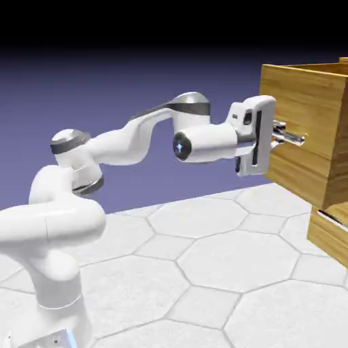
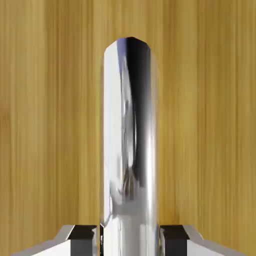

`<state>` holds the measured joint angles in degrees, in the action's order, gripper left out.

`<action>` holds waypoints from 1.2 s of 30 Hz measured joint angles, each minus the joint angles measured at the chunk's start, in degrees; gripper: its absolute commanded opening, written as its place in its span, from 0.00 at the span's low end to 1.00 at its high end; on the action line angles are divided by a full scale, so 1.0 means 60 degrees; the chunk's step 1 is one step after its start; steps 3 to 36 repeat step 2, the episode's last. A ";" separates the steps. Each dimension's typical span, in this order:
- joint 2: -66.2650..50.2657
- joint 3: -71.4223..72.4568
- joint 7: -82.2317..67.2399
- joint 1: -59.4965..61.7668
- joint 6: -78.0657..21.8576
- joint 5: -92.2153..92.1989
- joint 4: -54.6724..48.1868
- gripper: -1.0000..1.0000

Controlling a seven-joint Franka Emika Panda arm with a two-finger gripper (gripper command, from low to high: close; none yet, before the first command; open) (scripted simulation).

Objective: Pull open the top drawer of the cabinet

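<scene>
Evidently the light-brown, wood-grain top drawer (image 1: 299, 115) stands out toward the robot, its open top edge showing at the exterior view's right; the lower wood-grain part of the cabinet (image 1: 325, 239) sits beneath and further back than the drawer's front. Across that front is a polished silver bar handle (image 2: 129, 145), and just before it is the two-finger gripper (image 2: 129, 241), one grey tip on either side of the bar. No clear gaps show between bar and tips, so I read the hand as closed, with the handle gripped between its fingers. The white jointed arm (image 1: 122, 146) reaches to the drawer from the exterior view's left, over a pale tiled floor (image 1: 224, 272).

As I judge it, the pull is largely done and the step in hand is still pulling the drawer open by the handle. Next the hand should keep moving straight back, fingers kept closed on the bar, so that the drawer comes with it. How much travel the drawer has left I can't tell.
</scene>
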<state>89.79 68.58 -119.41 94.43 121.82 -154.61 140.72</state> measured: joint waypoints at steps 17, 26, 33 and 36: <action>0.0060 -0.0115 -0.0012 -0.0259 -0.0087 0.0115 0.0345 1.00; 0.0060 -0.0115 -0.0012 -0.0259 -0.0087 0.0115 0.0345 1.00; 0.0060 -0.0115 -0.0012 -0.0259 -0.0087 0.0115 0.0345 1.00; 0.0060 -0.0115 -0.0012 -0.0259 -0.0087 0.0115 0.0345 1.00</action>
